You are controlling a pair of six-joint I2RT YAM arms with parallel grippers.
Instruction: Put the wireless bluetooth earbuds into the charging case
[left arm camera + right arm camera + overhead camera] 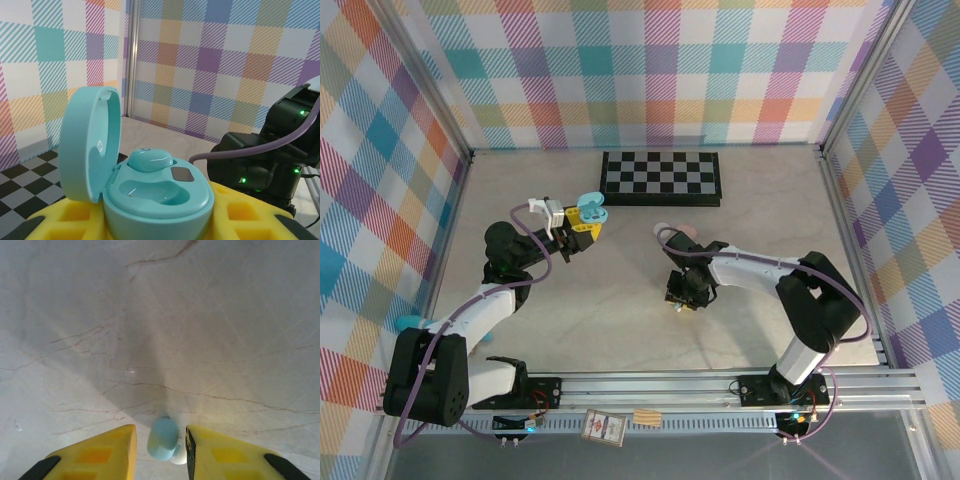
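My left gripper (582, 222) is shut on the teal charging case (590, 207) and holds it above the table. In the left wrist view the case (160, 202) sits between the yellow fingers (250, 212) with its lid (90, 142) swung up. One teal earbud (150, 161) lies in the far slot, and the near slot (150, 190) is empty. My right gripper (682, 300) points down at the table. Another teal earbud (162, 437) with a white tip lies on the marble between its yellow fingers (107, 452); a narrow gap shows on each side.
A folded black-and-white chessboard (661, 177) lies at the back of the table. A pink object (682, 232) is partly hidden behind the right arm. Something teal (410, 321) sits by the left arm's base. Metal rails run along the sides and the front edge (650, 385).
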